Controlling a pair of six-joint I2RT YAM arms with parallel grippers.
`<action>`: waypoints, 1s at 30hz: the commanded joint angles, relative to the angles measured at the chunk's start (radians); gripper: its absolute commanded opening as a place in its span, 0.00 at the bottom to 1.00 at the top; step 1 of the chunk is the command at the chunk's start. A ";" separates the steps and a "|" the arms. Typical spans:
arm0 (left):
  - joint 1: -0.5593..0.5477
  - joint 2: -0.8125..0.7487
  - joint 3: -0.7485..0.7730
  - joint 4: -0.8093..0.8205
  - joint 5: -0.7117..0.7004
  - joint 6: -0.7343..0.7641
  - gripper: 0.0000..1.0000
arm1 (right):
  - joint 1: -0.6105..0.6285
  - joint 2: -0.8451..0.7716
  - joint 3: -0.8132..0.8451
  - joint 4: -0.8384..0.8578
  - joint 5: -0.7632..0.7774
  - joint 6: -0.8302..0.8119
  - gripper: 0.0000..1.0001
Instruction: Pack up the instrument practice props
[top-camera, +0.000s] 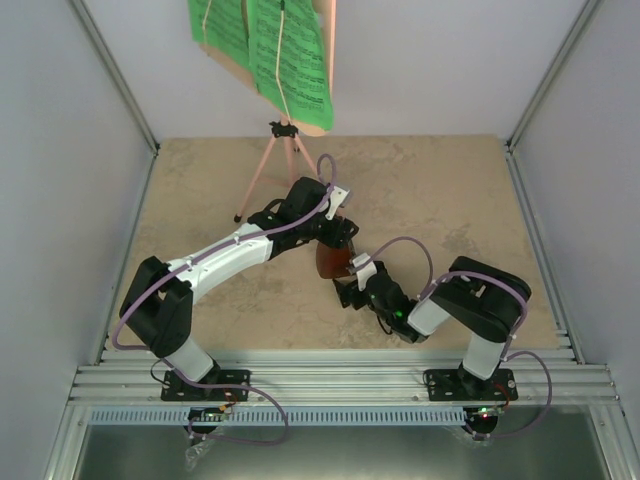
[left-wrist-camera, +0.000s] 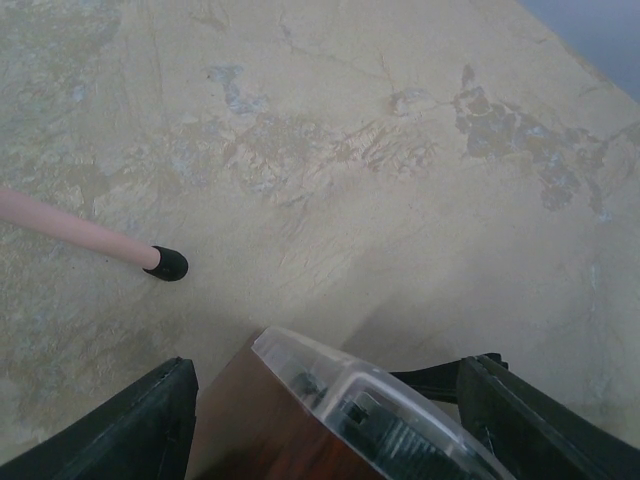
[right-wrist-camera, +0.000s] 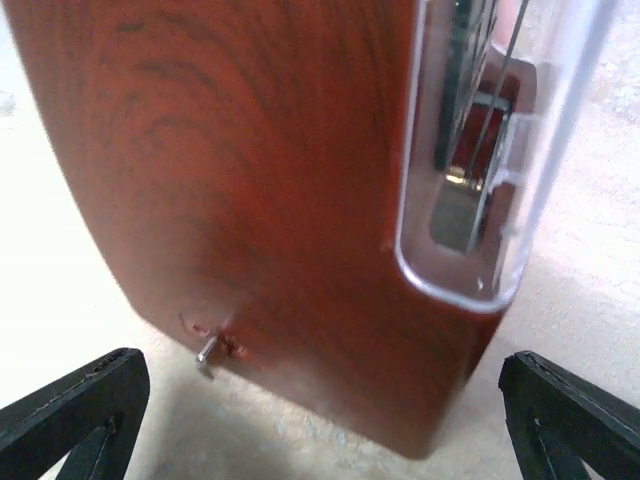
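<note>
The brown wooden metronome, with a clear front cover, stands between my two grippers at the table's middle. My left gripper reaches it from above, and both fingers press on its narrow top. My right gripper is wide open at its base, and neither finger touches the wood. The left gripper and right gripper both show their black fingers at the frame's lower corners. The pink music stand stands at the back on tripod legs, with green sheet-music pages on its desk.
One pink stand leg with a black foot rests on the tan table, left of the left gripper. White walls close in on three sides. Aluminium rails run along the near edge by the arm bases.
</note>
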 joint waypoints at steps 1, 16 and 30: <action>-0.007 0.025 0.008 -0.051 0.019 -0.011 0.71 | 0.006 0.045 0.040 0.062 0.069 -0.046 0.98; -0.007 0.032 0.009 -0.047 0.047 -0.011 0.70 | 0.007 0.072 0.056 0.065 0.110 -0.055 0.71; -0.007 0.013 0.007 -0.045 0.029 0.003 0.74 | 0.007 -0.114 -0.014 -0.013 0.068 -0.032 0.94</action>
